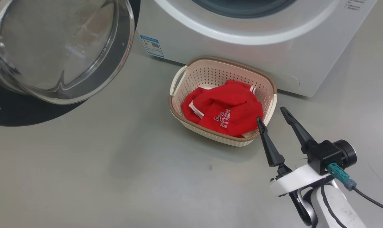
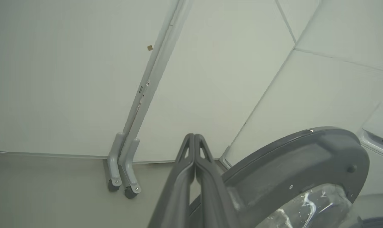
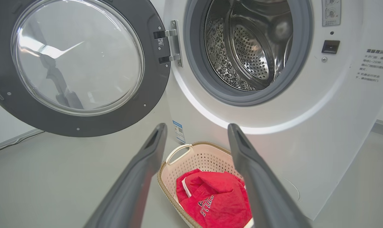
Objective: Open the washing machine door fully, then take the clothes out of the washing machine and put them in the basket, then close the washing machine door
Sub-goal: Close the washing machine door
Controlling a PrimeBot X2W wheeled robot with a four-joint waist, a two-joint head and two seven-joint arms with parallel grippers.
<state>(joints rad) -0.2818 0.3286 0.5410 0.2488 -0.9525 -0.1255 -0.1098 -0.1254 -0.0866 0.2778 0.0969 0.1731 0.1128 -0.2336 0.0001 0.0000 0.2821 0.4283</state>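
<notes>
One step looks left: the red sports garments with white trim (image 1: 226,109) lie heaped in the small cream perforated plastic basket (image 1: 204,74) just in front of the white front-loading washing machine (image 1: 242,53), whose steel drum (image 3: 248,53) looks empty. Its round black-rimmed glass door (image 1: 58,53) stands swung wide to the robot's left, hinge (image 3: 169,44) on the drum side. The left gripper (image 2: 194,142), fingers (image 2: 178,183) pressed together on nothing, sits just beside that rim, so it seems the nearer; the right gripper (image 1: 271,114) hangs spread wide and empty by the basket's right edge

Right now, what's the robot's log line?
door: open | clothes: in basket | right gripper: open, empty | left gripper: shut | next: close door
</notes>
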